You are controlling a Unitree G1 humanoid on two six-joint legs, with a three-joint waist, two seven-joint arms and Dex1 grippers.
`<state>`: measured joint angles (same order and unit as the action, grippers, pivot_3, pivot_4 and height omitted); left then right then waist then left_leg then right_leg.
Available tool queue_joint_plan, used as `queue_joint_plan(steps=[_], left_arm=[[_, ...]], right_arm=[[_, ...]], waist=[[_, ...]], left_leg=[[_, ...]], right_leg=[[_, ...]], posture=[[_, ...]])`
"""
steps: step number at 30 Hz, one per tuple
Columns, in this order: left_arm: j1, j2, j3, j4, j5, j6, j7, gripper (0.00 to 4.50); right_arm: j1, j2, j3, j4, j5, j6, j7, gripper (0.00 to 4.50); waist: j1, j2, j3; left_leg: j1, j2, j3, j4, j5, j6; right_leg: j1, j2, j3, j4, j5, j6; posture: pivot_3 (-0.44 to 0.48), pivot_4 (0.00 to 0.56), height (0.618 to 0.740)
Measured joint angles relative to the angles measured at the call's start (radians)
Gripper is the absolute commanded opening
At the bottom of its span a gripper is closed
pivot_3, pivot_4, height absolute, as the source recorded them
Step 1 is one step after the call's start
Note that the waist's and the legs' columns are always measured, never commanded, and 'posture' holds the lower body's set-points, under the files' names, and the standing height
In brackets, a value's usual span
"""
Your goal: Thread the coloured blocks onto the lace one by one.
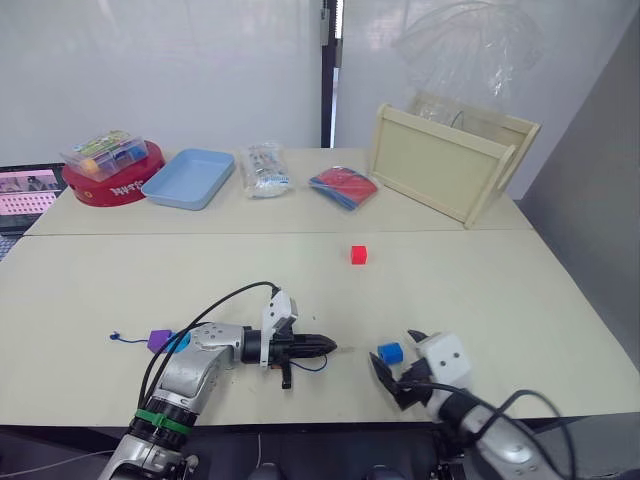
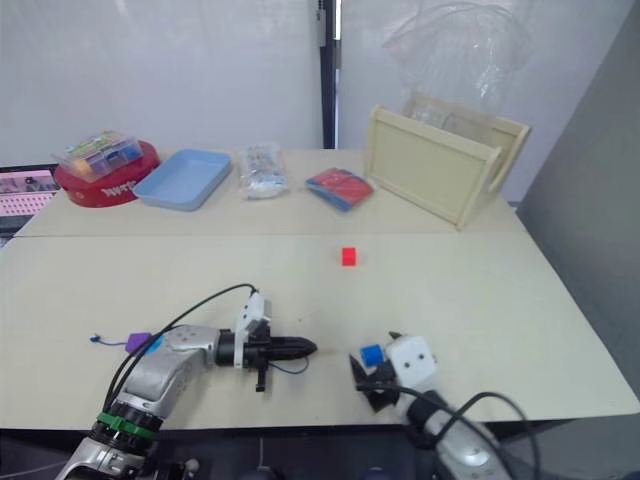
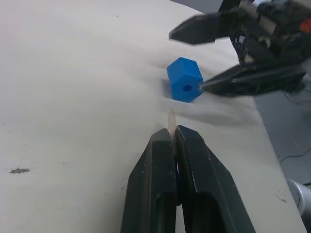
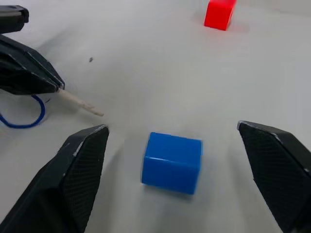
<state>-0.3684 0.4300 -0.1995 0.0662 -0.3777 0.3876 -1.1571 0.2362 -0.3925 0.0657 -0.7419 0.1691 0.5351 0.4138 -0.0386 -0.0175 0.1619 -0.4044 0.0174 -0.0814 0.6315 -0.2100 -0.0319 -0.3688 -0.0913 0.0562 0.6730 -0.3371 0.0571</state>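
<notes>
Head views: a matte cream table point(image 1: 480, 290) is seen. A glossy red cube point(image 1: 359, 255) lies at the centre. At 7 o'clock of it, the left gripper point(image 1: 322, 347) is clamped on the lace point(image 1: 312, 366), a thin dark blue cord. A purple bead point(image 1: 158, 340) and a cyan bead point(image 1: 180, 342) are strung behind the arm.

Left wrist view: the smooth black fingers point(image 3: 155, 184) are pressed together on the stiff pale tip point(image 3: 171, 121). A faceted blue block point(image 3: 185, 86), hole visible, lies just beyond.

Right wrist view: the right gripper point(image 4: 187, 167) is spread wide, textured pads either side of the blue block, apart from it.
</notes>
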Motion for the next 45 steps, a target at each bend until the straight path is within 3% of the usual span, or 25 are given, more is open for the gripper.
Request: queue_joint_plan(steps=[6,9,15,17,18,25,28,45], left_arm=[[-0.005,0.002,-0.012,-0.012,0.000,0.005,-0.006,0.00],[0.000,0.003,-0.019,-0.028,-0.001,0.009,-0.008,0.00],[0.002,0.004,-0.019,-0.030,-0.001,0.009,-0.010,0.00],[0.002,0.003,-0.019,-0.030,-0.001,0.009,-0.009,0.00],[0.004,0.003,-0.018,-0.031,-0.001,0.009,-0.008,0.00],[0.037,0.004,-0.018,-0.055,0.000,0.007,0.005,0.00],[0.037,-0.005,-0.018,-0.055,0.000,0.004,0.011,0.00],[0.004,-0.105,-0.060,0.035,0.066,-0.093,0.044,0.00]], right_arm=[[-0.162,-0.270,-0.046,0.107,0.154,0.009,0.331,4.48],[-0.351,-0.396,0.004,0.352,0.121,-0.091,0.520,4.48],[-0.496,-0.420,0.122,0.641,0.056,-0.264,0.727,4.48],[-0.524,-0.418,0.132,0.675,0.047,-0.298,0.756,4.48],[-0.541,-0.415,0.138,0.699,0.042,-0.316,0.771,4.24],[-0.576,-0.378,0.155,0.779,0.031,-0.390,0.819,1.89],[-0.576,-0.371,0.154,0.781,0.028,-0.397,0.819,1.09],[-0.573,-0.405,0.170,0.685,-0.033,-0.355,0.815,1.09]], waist=[[-0.003,-0.001,0.000],[-0.004,-0.002,0.001],[0.002,-0.002,0.001],[0.002,-0.002,0.001],[0.002,-0.002,0.001],[0.001,-0.002,0.001],[0.002,-0.002,0.001],[0.006,-0.002,0.001]], left_leg=[[0.000,0.000,0.000,0.002,0.000,0.000],[0.000,0.000,0.001,0.004,0.000,0.000],[-0.003,-0.001,0.001,0.008,-0.002,0.003],[-0.003,-0.001,0.001,0.008,-0.002,0.002],[-0.003,-0.001,0.001,0.008,-0.001,0.002],[-0.002,0.000,0.001,0.009,-0.001,0.002],[-0.002,0.000,0.001,0.010,-0.001,0.002],[-0.002,-0.001,0.001,0.010,-0.001,0.002]], right_leg=[[0.002,0.000,0.000,0.000,0.000,0.000],[0.002,0.000,0.000,-0.001,0.000,0.000],[0.002,-0.001,0.000,-0.002,0.000,0.001],[0.002,-0.001,0.000,-0.002,0.000,0.001],[0.002,-0.001,0.000,-0.003,0.000,0.001],[0.003,-0.001,0.000,-0.001,0.000,0.001],[0.003,-0.001,0.000,-0.001,0.000,0.001],[0.003,-0.001,0.000,-0.001,0.000,0.001]], posture=[[0.000,0.150,0.740],[0.000,0.150,0.740],[0.000,0.150,0.740],[0.000,0.150,0.740],[0.000,0.150,0.740],[0.000,0.150,0.740],[0.000,0.150,0.740],[0.000,0.150,0.740]])
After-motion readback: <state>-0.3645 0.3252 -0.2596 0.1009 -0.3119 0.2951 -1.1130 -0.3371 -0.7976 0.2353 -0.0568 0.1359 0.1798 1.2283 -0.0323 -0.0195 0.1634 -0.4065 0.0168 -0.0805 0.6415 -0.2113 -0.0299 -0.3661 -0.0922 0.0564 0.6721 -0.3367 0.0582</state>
